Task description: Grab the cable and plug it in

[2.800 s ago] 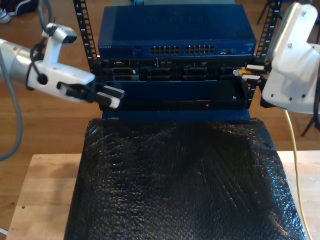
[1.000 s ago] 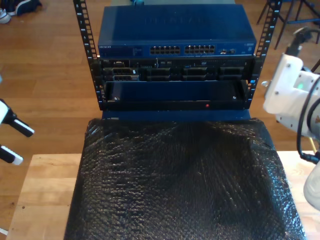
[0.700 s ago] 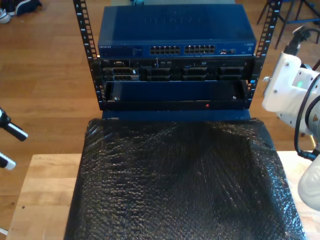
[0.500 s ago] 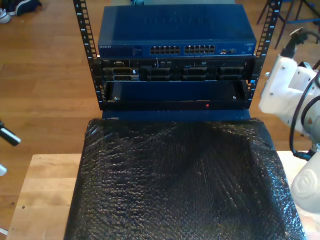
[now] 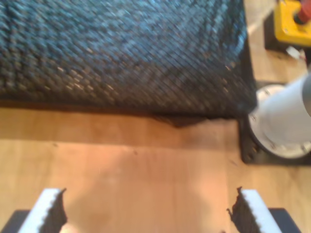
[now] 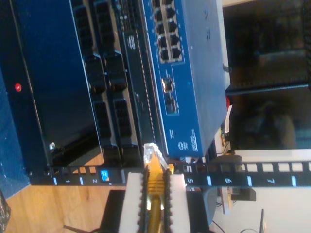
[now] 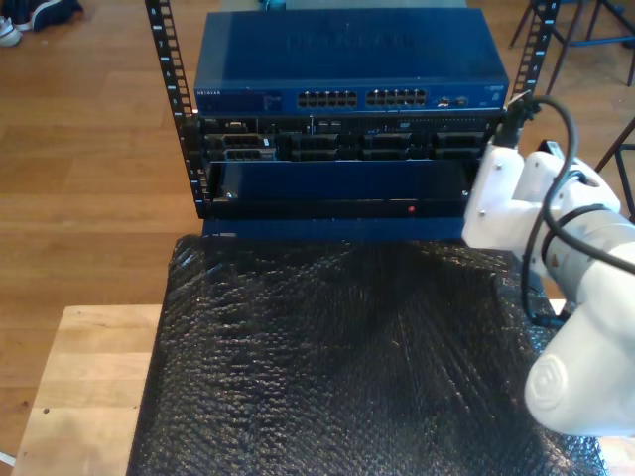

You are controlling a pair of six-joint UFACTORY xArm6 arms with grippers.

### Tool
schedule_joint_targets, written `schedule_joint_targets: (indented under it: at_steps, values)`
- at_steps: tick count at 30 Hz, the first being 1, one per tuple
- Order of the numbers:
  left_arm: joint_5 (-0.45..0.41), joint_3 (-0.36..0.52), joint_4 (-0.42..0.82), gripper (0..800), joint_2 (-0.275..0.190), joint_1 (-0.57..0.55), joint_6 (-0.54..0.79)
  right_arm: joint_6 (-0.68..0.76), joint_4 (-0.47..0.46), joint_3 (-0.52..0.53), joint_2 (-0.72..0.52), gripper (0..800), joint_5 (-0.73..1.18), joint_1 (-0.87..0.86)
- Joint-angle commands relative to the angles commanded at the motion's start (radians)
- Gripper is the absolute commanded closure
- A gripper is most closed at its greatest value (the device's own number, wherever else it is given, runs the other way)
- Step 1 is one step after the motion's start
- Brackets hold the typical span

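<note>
My second gripper [image 6: 155,191] has its two white pads [image 6: 132,204] squeezed tight on the thin yellow network cable [image 6: 155,187]. The cable's small clear plastic plug [image 6: 152,151] sticks out past the pad tips. The cable runs straight along the gripper, and its plug end points at the blue metal network switch [image 6: 182,73] with its rows of small square ports. The plug sits just in front of the black rack rail [image 6: 233,180] with the numbered holes, close to the end of the switch where the ports stop. It is not in any port. I cannot tell if the plug tip touches the rail.

In the exterior view, a white arm [image 7: 556,278] reaches in from that view's right, near the right end of the switch [image 7: 347,69]. The switch sits at the top of the dark rack [image 7: 342,169]. In front of the rack lies a bumpy black plastic sheet [image 7: 347,367] over a light wooden table [image 7: 84,387].

My first gripper [image 5: 146,213] is spread wide open and holds nothing. Its white toothed pads [image 5: 46,211] hang over bare wood, just beside the edge of the black sheet [image 5: 121,48]. A round white arm base [image 5: 284,119] and a yellow box with a red button [image 5: 294,19] sit near the sheet's corner.
</note>
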Motion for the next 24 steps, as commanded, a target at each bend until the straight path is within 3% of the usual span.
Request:
schedule_joint_targets:
  at_steps: [8,17,24]
  values:
    - [0.029,0.075,0.095,1,-0.015,0.127,0.187,0.000,0.006,-0.026,0.107,800,-0.114,0.029]
    - [0.026,0.279,0.203,1,-0.149,0.178,0.325,-0.005,0.028,-0.061,0.183,800,-0.190,0.074]
    - [0.011,0.436,0.272,1,-0.221,0.222,0.382,-0.005,0.032,-0.066,0.207,800,-0.190,0.075]
